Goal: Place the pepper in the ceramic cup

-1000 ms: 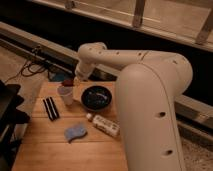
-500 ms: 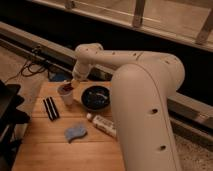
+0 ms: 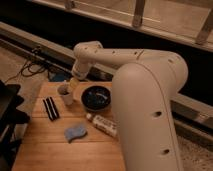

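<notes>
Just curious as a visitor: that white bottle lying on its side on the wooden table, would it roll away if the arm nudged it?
Probably. The white cylindrical bottle lies flat on the smooth wooden table, so a sideways nudge would likely roll it. It looks like light plastic, so it should move easily. The gripper is over the small ceramic cup, away from it.

The big white arm (image 3: 145,95) reaches across the wooden table (image 3: 50,150), and its gripper (image 3: 71,86) hangs right over the ceramic cup (image 3: 65,94) at the table's far left. Just right of the cup sits a dark bowl (image 3: 96,98). In front of the bowl lies 1 white bottle (image 3: 102,124) on its side. A blue sponge (image 3: 75,132) rests nearer me, and 2 black strips (image 3: 50,108) lie side by side left of the cup.
</notes>
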